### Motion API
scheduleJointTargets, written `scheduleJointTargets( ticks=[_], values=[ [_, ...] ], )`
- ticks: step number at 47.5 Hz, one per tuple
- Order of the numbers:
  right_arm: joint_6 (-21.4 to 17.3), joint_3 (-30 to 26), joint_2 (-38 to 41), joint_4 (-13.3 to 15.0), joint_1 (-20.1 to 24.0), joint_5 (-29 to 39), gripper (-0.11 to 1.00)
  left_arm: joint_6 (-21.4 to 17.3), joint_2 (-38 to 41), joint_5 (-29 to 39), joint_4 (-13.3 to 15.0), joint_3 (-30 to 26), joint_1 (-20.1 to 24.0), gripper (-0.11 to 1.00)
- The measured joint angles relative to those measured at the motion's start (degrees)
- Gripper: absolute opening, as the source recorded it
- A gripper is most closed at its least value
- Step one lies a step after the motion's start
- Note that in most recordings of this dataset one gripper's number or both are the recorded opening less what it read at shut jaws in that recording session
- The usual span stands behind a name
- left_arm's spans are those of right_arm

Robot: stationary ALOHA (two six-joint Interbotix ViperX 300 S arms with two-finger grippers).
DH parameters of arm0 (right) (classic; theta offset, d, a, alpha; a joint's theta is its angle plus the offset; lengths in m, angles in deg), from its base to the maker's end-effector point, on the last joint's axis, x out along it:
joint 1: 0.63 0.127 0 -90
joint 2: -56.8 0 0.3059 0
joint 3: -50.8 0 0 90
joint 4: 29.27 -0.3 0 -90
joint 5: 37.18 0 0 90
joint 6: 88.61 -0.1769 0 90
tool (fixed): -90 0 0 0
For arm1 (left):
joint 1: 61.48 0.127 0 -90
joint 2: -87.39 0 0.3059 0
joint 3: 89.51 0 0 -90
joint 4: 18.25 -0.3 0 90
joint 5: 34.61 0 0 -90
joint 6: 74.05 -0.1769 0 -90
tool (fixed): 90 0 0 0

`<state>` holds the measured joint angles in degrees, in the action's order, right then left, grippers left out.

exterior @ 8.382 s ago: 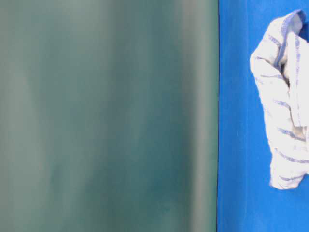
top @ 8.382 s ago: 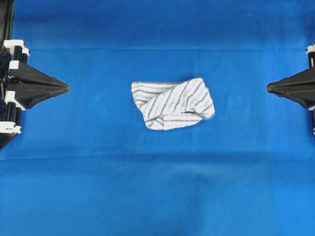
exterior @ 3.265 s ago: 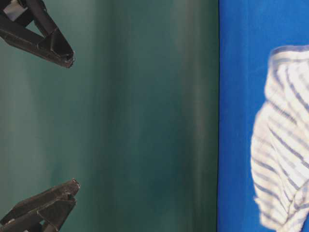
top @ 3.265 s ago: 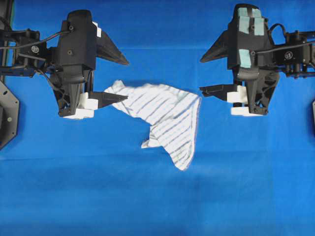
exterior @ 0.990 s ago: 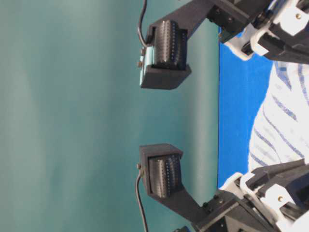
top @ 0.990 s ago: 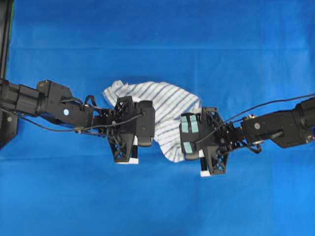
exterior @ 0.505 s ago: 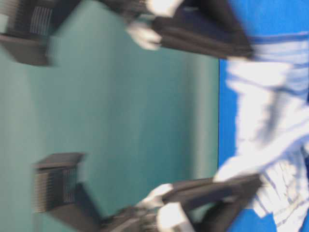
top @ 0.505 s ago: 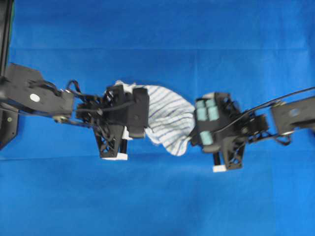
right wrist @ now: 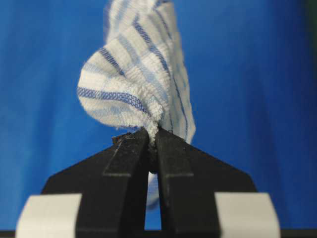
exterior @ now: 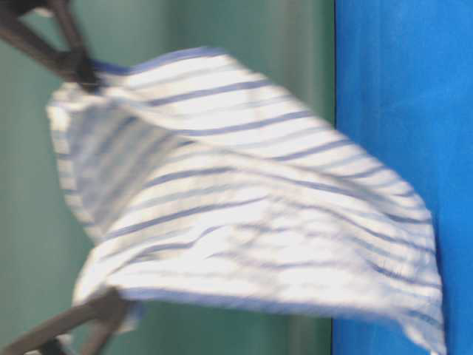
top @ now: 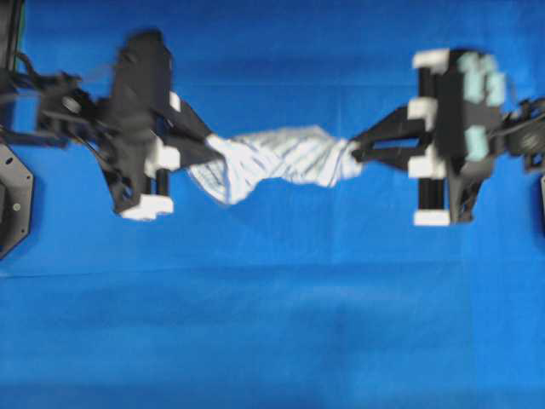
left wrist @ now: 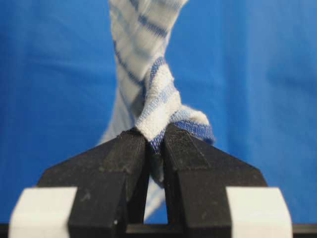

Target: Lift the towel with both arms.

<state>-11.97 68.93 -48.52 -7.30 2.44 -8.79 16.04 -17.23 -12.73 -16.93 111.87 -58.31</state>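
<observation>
Striped white cloth towel [top: 277, 162]: stretched between your left claw [top: 209, 141] and right claw [top: 353, 152], both clamped on it; now raised off the blue-clothed desk [top: 272, 324].

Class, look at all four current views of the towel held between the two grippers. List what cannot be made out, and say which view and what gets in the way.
- Overhead: motion blur smears the towel, so its stripes and lower edge are unclear.
- Table-level: the towel fills the frame; both grippers are cut off at the left edge.
- Left wrist: the left gripper hides the pinched corner between its jaws.
- Right wrist: the right gripper does the same; the towel's far end is out of focus.
</observation>
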Motion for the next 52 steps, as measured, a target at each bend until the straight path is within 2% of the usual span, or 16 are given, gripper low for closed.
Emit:
scheduleJointTargets(
  ticks=[14,20,31,52],
  values=[
    [0.0,-9.23,-1.14,6.24,-0.26,7.82,0.05,-2.2,-5.1,5.01,-0.18,-5.8,4.31,0.04],
    [-0.09,-11.25,-1.14,7.73,-0.35,8.61,0.05,-2.81,-5.1,6.06,-0.18,-8.09,4.92,0.04],
    [-0.09,-11.69,-1.14,8.17,-0.35,8.96,0.05,-3.6,-4.66,6.59,-0.18,-10.2,5.19,0.04],
    [-0.62,-11.69,-1.05,8.17,-0.26,9.84,0.05,-4.22,-4.31,6.94,-0.18,-10.2,5.19,0.04]
  ],
)
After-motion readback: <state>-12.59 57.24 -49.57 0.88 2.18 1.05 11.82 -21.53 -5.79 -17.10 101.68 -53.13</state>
